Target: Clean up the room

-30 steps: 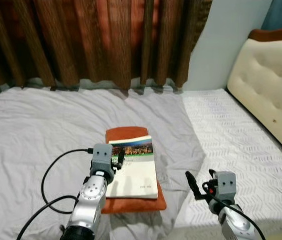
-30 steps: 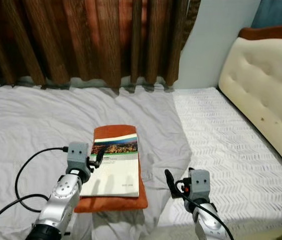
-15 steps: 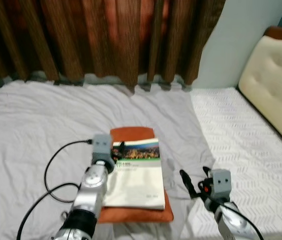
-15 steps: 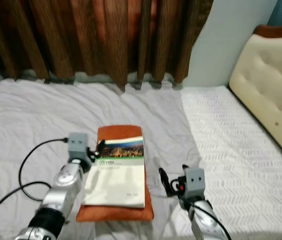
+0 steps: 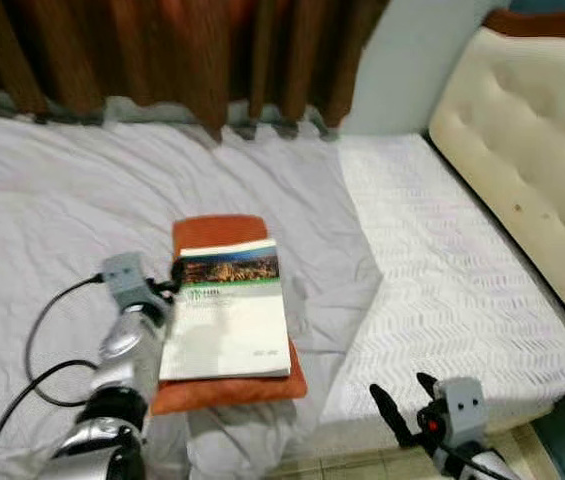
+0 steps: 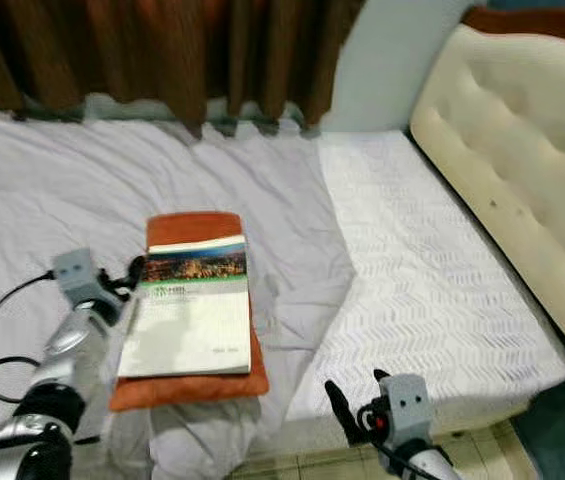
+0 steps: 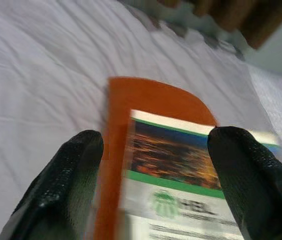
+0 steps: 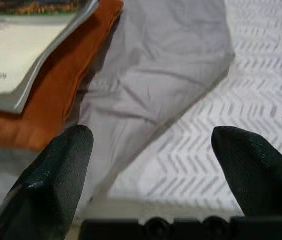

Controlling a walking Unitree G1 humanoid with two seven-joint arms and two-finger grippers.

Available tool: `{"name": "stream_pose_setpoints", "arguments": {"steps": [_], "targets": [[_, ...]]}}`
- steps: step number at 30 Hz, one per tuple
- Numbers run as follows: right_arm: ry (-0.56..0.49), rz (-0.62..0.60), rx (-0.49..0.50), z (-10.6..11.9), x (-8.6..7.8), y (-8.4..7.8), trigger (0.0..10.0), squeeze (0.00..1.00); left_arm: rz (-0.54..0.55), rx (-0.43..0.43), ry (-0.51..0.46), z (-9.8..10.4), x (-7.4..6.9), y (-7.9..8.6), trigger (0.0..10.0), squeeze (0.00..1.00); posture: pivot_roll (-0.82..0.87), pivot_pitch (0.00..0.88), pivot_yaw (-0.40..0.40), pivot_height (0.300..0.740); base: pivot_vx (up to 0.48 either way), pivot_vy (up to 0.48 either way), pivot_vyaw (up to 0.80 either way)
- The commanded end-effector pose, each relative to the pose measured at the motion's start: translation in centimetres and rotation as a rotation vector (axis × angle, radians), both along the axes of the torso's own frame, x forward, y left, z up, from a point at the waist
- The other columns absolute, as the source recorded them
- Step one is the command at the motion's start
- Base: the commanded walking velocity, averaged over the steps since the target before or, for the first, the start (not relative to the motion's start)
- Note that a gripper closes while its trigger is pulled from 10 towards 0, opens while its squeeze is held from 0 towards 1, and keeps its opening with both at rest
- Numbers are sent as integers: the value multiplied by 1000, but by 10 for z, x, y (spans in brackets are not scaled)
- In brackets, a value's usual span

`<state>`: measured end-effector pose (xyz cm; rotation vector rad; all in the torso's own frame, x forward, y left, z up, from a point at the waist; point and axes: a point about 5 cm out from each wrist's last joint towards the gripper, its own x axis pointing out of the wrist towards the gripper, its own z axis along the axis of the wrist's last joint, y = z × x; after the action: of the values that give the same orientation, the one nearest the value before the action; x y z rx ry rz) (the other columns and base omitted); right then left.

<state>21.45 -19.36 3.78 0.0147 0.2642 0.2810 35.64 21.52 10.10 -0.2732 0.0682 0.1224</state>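
1. Fingers: left gripper (image 7: pixel 150 185) is spread wide, framing the far end of the booklet (image 5: pixel 229 310); right gripper (image 8: pixel 155 175) is spread and empty, now lower, off the bed's (image 5: pixel 442 270) front edge.
2. The view has swung, so I'd guess it's lining up a grab.
3. The booklet, white with a green stripe and photo, lies flat on an orange pad (image 5: pixel 212 232).

The book (image 5: pixel 227 320) had a white cover with a green band and a dark landscape photo along its far edge. It lay on an orange cushion (image 5: pixel 212 232). The sheet (image 5: pixel 62 210) was pale lilac-grey; the mattress (image 5: pixel 442 280) white with a chevron weave. The headboard (image 5: pixel 522 140) was cream and tufted, the curtain (image 5: pixel 162 50) reddish-brown.
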Motion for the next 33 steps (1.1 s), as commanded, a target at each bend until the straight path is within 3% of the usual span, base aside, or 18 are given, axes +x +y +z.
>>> {"name": "stream_pose_setpoints", "arguments": {"steps": [1, 4, 6, 11, 18, 23, 25, 33], "targets": [[-20, 6, -5, 9, 1, -3, 10000, 0, 14, 4, 36, -14, -7, 2, 10000, 0, -113, 297, -156, 740, 0, 0, 0], [-19, 11, 1, 13, 0, -4, 10000, 0, 16, -24, 55, -22, -12, 1, 10000, 0, -114, 321, -173, 740, 0, 0, 0], [2, 46, 7, 14, -4, 0, 10000, 0, 9, -107, 72, -30, -15, -2, 10000, 0, -112, 332, -174, 740, 0, 0, 0], [10, 76, 18, 15, -4, 4, 10000, 0, 23, -180, 60, -37, -22, -1, 10000, 0, -100, 334, -179, 740, 0, 0, 0], [24, 85, 27, 15, -3, 6, 10000, 0, -30, -263, -9, -31, -19, -13, 10000, 0, -94, 325, -184, 740, 0, 0, 0], [29, 95, 28, 15, -3, 6, 10000, 0, -88, -164, -88, -14, -18, -18, 10000, 0, -92, 322, -186, 740, 0, 0, 0], [35, 97, 26, 13, -3, 6, 10000, 0, -80, -97, -114, -7, -22, -10, 10000, 0, -85, 319, -183, 740, 0, 0, 0], [40, 103, 32, 12, -2, 7, 10000, 0, -86, -104, -114, -7, -32, -6, 10000, 0, -74, 312, -184, 740, 0, 0, 0]]}}
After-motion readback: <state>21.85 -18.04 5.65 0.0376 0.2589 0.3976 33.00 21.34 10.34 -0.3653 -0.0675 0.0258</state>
